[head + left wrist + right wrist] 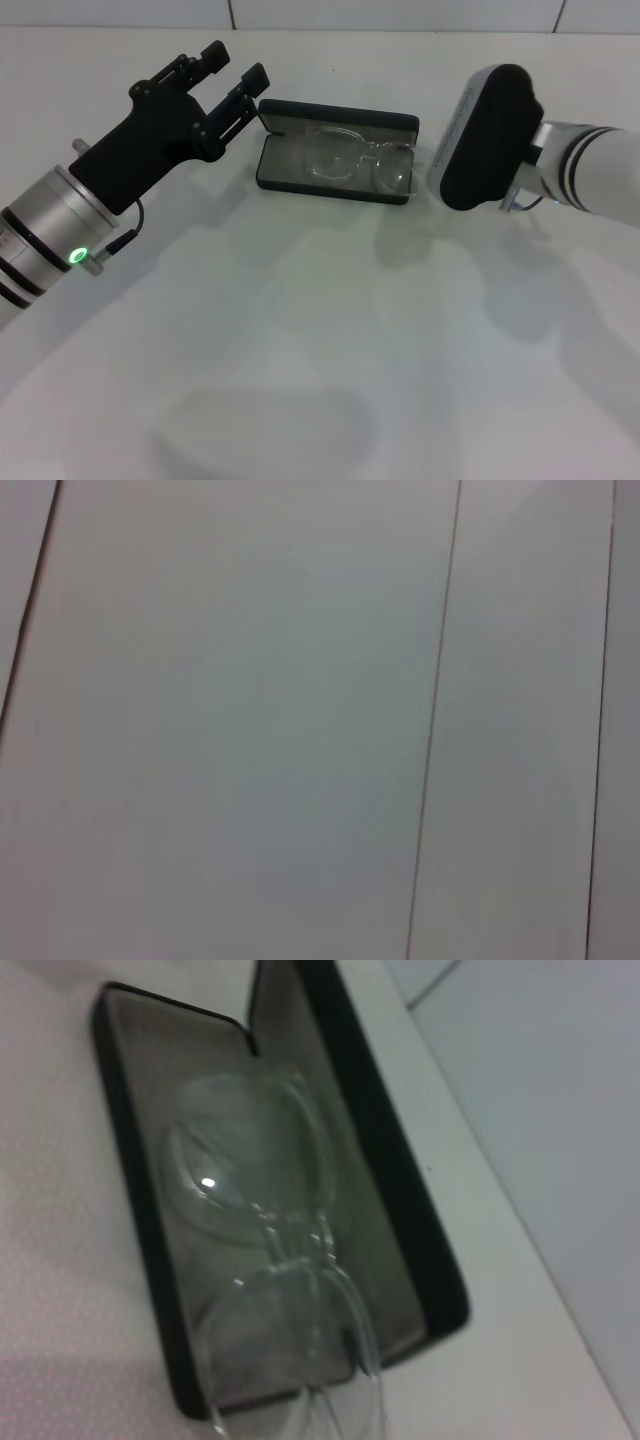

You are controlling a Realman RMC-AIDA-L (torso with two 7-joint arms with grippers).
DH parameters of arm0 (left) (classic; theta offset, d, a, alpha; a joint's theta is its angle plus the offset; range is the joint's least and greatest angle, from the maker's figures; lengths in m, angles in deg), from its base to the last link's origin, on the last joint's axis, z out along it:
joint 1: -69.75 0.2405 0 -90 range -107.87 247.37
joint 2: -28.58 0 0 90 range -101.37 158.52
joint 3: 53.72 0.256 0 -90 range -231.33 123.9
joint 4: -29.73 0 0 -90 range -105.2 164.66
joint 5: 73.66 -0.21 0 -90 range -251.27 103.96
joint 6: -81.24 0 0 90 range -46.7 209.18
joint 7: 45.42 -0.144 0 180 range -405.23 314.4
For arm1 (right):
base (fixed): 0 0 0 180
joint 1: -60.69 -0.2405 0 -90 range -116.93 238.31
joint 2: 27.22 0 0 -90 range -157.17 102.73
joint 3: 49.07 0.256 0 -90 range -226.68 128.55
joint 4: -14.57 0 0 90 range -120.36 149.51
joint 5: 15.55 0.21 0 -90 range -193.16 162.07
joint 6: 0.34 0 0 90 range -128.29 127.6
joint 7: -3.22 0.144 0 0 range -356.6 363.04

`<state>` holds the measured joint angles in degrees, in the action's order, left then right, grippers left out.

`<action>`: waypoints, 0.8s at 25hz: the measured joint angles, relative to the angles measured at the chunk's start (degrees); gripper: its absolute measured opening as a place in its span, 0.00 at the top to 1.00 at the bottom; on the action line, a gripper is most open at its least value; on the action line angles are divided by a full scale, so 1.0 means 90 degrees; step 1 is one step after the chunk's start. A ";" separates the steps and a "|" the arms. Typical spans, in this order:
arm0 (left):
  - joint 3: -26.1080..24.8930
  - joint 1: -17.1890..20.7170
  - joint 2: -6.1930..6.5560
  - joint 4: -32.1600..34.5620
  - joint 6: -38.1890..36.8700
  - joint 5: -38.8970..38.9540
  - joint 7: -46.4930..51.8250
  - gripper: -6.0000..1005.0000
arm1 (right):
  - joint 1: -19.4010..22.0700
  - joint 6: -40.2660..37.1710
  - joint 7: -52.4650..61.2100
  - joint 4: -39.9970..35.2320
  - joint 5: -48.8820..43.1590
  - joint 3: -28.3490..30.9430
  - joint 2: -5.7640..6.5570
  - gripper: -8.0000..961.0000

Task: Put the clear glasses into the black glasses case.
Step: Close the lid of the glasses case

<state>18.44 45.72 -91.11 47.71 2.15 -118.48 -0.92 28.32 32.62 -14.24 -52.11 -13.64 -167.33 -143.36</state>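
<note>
The transparent, colourless plastic glasses (355, 160) are held by the right gripper over the open, rectangular black glasses case (335, 186) with grey lining, one end sticking out over the case's right rim. The left gripper (232, 72), black fingers spread apart and empty, hovers beside the case's left end. The right gripper (480, 140) hangs near the case's right end, fingers hidden.

white table (300, 330), open black glasses case (335, 187)

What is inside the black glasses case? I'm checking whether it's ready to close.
The clear glasses are held over the open black glasses case, not yet on its grey lining, with one end poking over the case's edge. The lining beneath them shows through; nothing is visible inside.
</note>
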 joint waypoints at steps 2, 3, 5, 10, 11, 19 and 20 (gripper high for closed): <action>0.0000 -0.0020 -0.0002 0.0003 -0.0001 0.0000 -0.0001 0.43 | -0.0068 0.0007 -0.0355 0.0051 0.0378 -0.0007 -0.0006 0.92; 0.0000 -0.0029 -0.0002 0.0003 -0.0001 0.0000 -0.0002 0.43 | -0.0108 0.0013 -0.0531 0.0084 0.0580 -0.0009 -0.0008 0.92; 0.0000 -0.0048 -0.0002 0.0005 -0.0001 0.0000 -0.0003 0.43 | -0.0194 0.0017 -0.0763 0.0165 0.0869 -0.0010 -0.0008 0.92; 0.0006 -0.0073 -0.0002 0.0005 -0.0001 0.0000 -0.0003 0.43 | -0.0361 -0.0198 -0.0885 0.0400 0.1054 -0.0022 -0.0006 0.92; 0.0006 -0.0073 -0.0003 0.0005 -0.0001 0.0000 -0.0003 0.43 | -0.0363 -0.0252 -0.0887 0.0407 0.1056 -0.0024 -0.0006 0.92; 0.0000 -0.0074 -0.0002 -0.0002 -0.0001 0.0033 -0.0004 0.43 | -0.0332 -0.0539 -0.1041 0.0293 0.1078 -0.0047 -0.0006 0.92; -0.0001 -0.0074 -0.0002 -0.0001 -0.0001 0.0040 -0.0004 0.43 | -0.0330 -0.0561 -0.1066 0.0281 0.1079 -0.0049 -0.0006 0.92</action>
<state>18.44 45.05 -91.13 47.70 2.14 -118.12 -0.95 25.35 27.58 -23.83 -49.59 -3.93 -167.76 -143.41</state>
